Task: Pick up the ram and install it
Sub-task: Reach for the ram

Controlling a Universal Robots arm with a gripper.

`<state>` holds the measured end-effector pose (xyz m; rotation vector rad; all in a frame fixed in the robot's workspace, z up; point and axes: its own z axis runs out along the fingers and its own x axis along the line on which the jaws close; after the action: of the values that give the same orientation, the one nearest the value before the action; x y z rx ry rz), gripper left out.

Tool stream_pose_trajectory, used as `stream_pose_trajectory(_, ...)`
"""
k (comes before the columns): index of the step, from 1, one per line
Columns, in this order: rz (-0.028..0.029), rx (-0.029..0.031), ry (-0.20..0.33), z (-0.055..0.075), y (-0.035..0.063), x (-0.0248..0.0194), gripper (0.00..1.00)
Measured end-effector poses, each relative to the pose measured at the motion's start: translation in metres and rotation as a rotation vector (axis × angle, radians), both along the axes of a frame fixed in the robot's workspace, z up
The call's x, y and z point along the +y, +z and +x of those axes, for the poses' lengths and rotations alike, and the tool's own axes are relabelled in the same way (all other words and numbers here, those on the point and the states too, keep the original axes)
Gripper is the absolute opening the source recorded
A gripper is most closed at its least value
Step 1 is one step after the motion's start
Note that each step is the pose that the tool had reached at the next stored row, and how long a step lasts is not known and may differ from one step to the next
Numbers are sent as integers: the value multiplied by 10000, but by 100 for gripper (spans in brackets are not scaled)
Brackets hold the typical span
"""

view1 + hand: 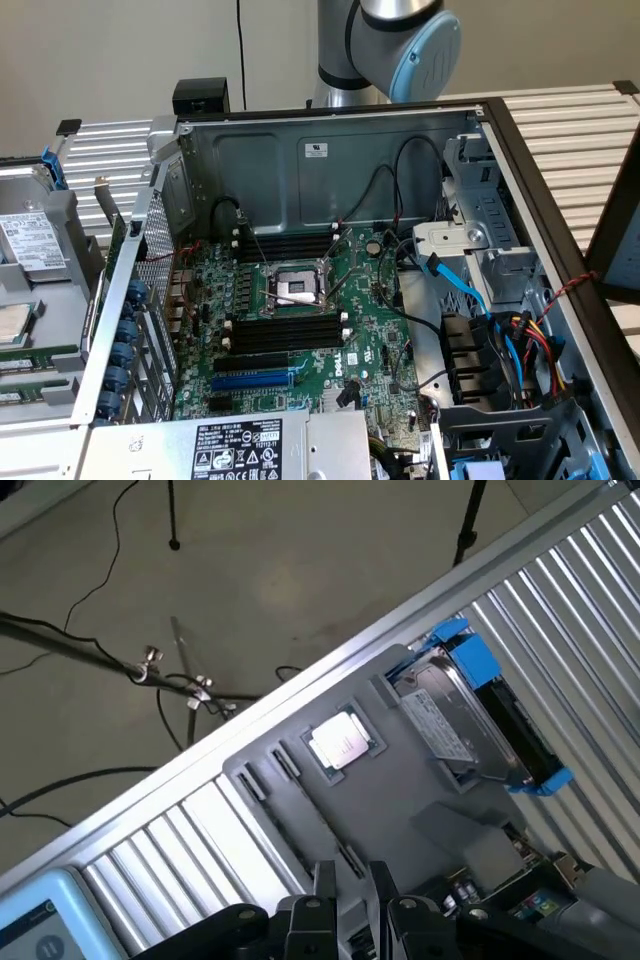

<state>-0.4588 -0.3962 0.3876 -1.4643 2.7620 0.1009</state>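
At the far left of the exterior view sits a grey tray (80,235) holding a hard drive (30,248) and a processor chip (10,320). Below them, at lower left, the ram (38,351) shows as a thin green edge lying in that tray. In the middle, the open computer case (330,160) exposes the motherboard (370,330), with its long black slots (285,335) above the blue expansion slot (250,380). The robot arm (400,40) rises at upper centre behind the case. At right, coloured cables (520,350) run beside the drive cage (480,270). In the wrist view the gripper (352,872) hangs over the tray near the processor chip, its fingers apart and clamped on nothing.
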Motion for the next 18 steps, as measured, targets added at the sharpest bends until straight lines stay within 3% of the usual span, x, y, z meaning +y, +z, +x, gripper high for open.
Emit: stream_pose_trajectory(18, 1, 0, 3260, 0, -8, 0, 27)
